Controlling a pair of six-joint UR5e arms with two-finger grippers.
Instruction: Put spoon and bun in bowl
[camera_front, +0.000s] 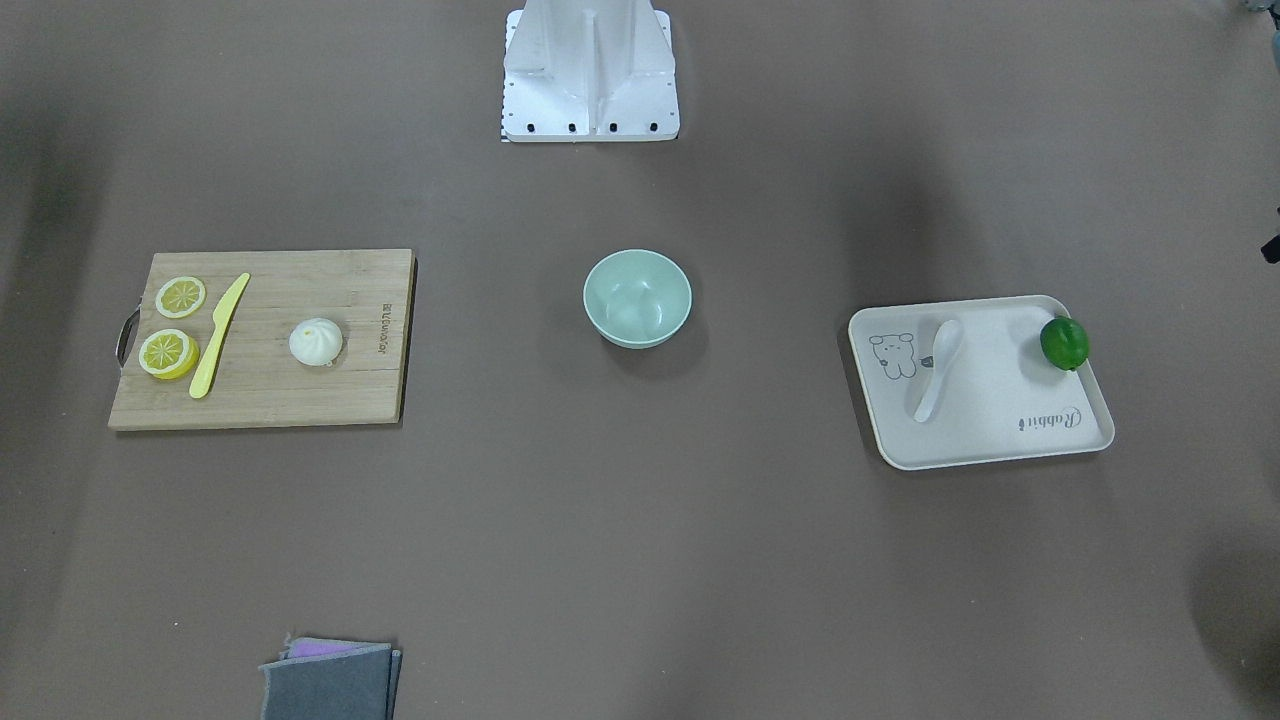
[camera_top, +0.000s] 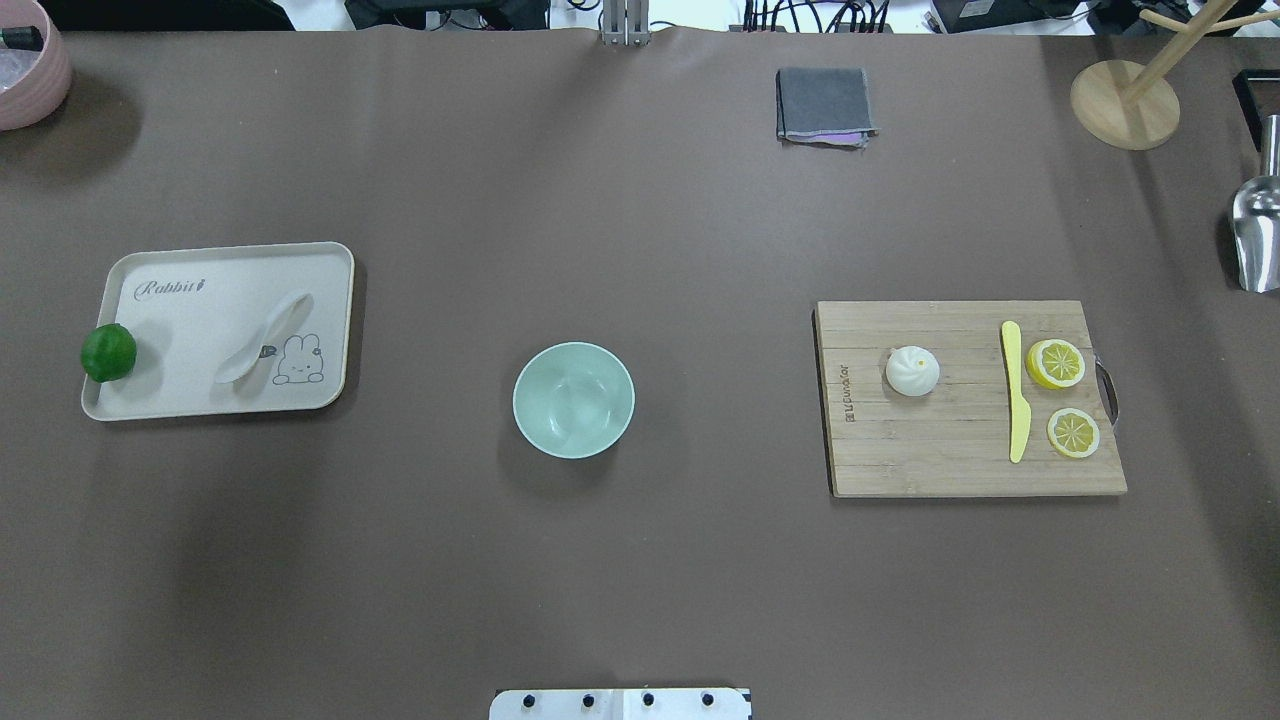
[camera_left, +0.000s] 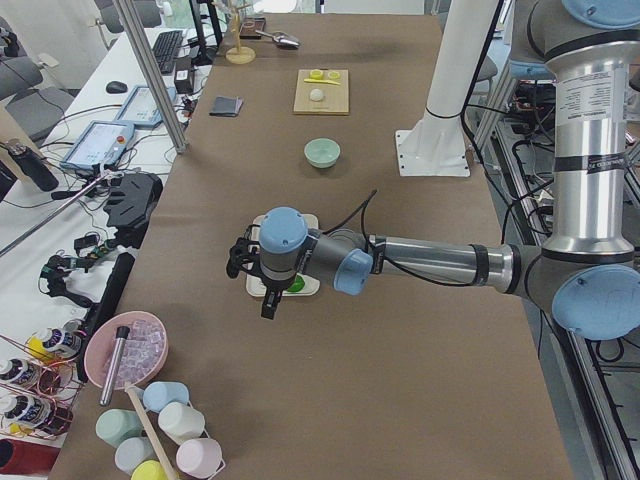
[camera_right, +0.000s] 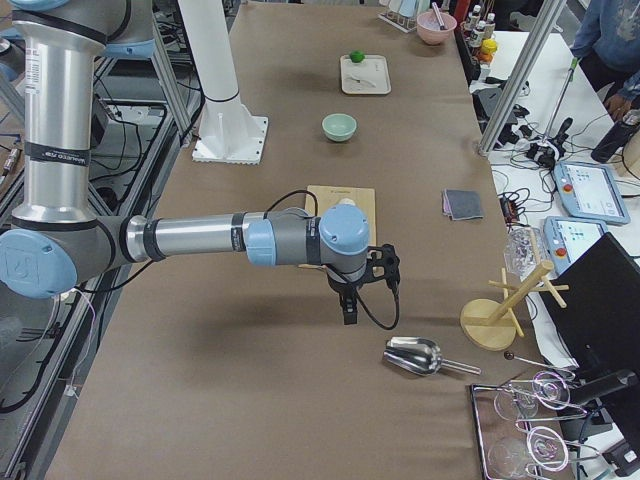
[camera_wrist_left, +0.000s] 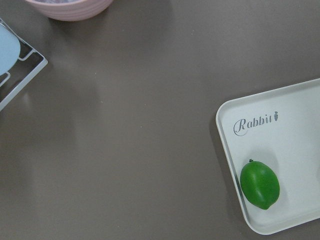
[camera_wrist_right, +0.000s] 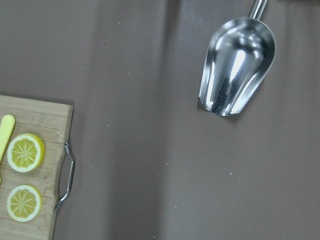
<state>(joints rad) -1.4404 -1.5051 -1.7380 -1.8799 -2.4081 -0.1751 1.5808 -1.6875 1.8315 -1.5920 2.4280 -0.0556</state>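
Observation:
The mint-green bowl stands empty at the table's middle and also shows in the front view. The white spoon lies on a cream tray to the left. The white bun sits on a wooden cutting board to the right. My left gripper shows only in the exterior left view, hanging above the tray's outer end; it is open. My right gripper shows only in the exterior right view, beyond the board's outer end; it is open too.
A green lime sits on the tray's outer edge. A yellow knife and two lemon slices lie on the board. A metal scoop, a wooden stand, a folded cloth and a pink bowl lie around the edges.

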